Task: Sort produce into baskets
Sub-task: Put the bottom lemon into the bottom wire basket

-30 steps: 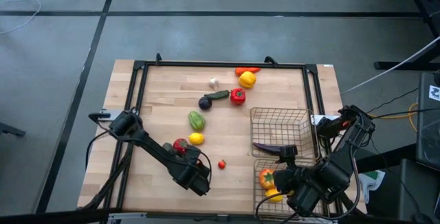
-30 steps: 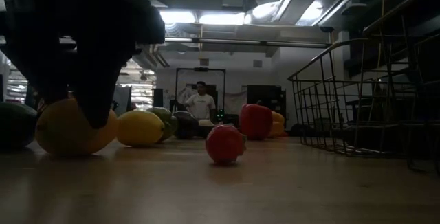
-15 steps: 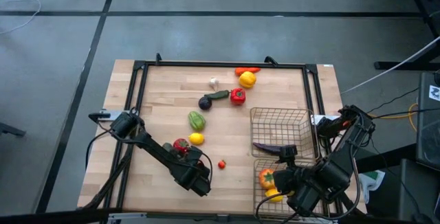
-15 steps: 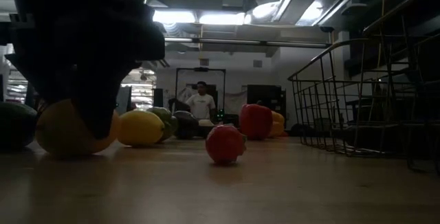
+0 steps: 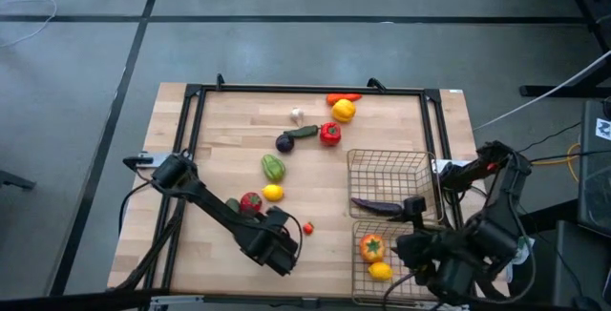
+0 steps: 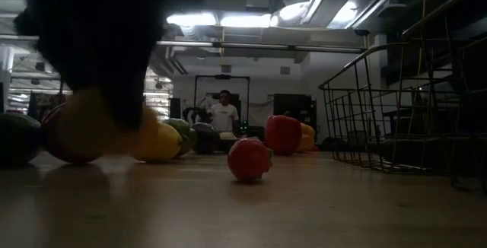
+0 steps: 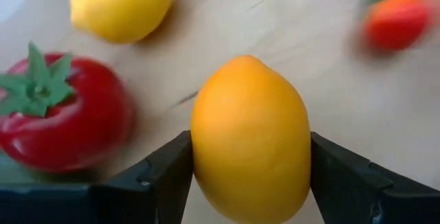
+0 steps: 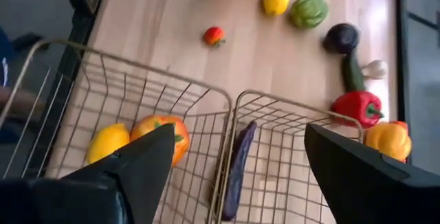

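My left gripper (image 7: 249, 183) has a smooth yellow-orange mango (image 7: 249, 138) between its two dark fingers, both pressed against the mango's sides, near the table's front edge. Just beside it I see a glossy red tomato (image 7: 63, 117) with a green star-shaped calyx, a lemon (image 5: 273, 193) past that, and a small red piece (image 5: 308, 227) lying alone on bare wood toward the baskets. My right gripper (image 8: 234, 165) hangs wide open and empty above the two wire baskets (image 5: 387, 173) at the right edge; the near one holds an orange-red tomato (image 5: 371, 247) and a lemon, the far one a long purple eggplant (image 5: 382, 207). Open planks lie mid-table. Farther back sit a ribbed green piece (image 5: 274, 167), a dark round eggplant (image 5: 284, 143), a red pepper (image 5: 329, 134), white garlic (image 5: 297, 115) and a yellow pepper (image 5: 344, 111) near the black frame rail (image 5: 305, 89).
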`<action>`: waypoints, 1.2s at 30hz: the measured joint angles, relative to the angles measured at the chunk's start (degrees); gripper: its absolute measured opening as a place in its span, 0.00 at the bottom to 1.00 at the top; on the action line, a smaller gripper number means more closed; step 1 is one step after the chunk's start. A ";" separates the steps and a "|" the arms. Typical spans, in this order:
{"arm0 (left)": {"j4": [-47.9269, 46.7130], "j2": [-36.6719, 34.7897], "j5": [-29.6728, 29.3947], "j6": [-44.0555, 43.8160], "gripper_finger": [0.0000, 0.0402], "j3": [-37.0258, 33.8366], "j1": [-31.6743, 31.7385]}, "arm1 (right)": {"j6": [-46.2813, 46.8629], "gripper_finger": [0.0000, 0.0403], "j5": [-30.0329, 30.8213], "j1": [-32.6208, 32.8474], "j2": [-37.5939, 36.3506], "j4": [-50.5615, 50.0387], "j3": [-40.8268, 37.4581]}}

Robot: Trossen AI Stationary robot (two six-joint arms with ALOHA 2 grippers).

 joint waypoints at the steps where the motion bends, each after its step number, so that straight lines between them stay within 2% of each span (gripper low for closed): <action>1: 0.00 -0.32 -0.17 0.97 0.61 0.94 0.02 | 0.59 0.81 0.57 -0.03 -0.30 0.00 0.00; 6: 2.98 -0.52 -0.59 8.32 0.61 6.43 0.02 | 1.16 0.81 3.42 -0.19 -3.81 0.08 -3.13; 11: 11.69 -0.67 -0.66 16.58 0.61 11.13 0.29 | 8.27 0.81 5.47 -0.17 -12.17 0.06 -13.89; 15: 24.34 -0.70 -1.28 23.55 0.61 12.70 1.27 | 15.81 0.81 7.15 -0.17 -20.14 3.06 -23.13; 23: 52.15 2.57 -1.89 35.67 0.61 12.71 4.26 | 17.39 0.81 10.39 -0.17 -32.90 16.02 -38.78; 29: 64.55 6.87 -1.64 40.39 0.61 12.69 5.60 | 17.39 0.81 10.98 -0.17 -36.79 22.97 -46.54; 36: 73.13 11.29 -1.34 46.71 0.63 12.69 5.87 | 17.34 0.81 10.87 -0.17 -36.82 26.60 -51.49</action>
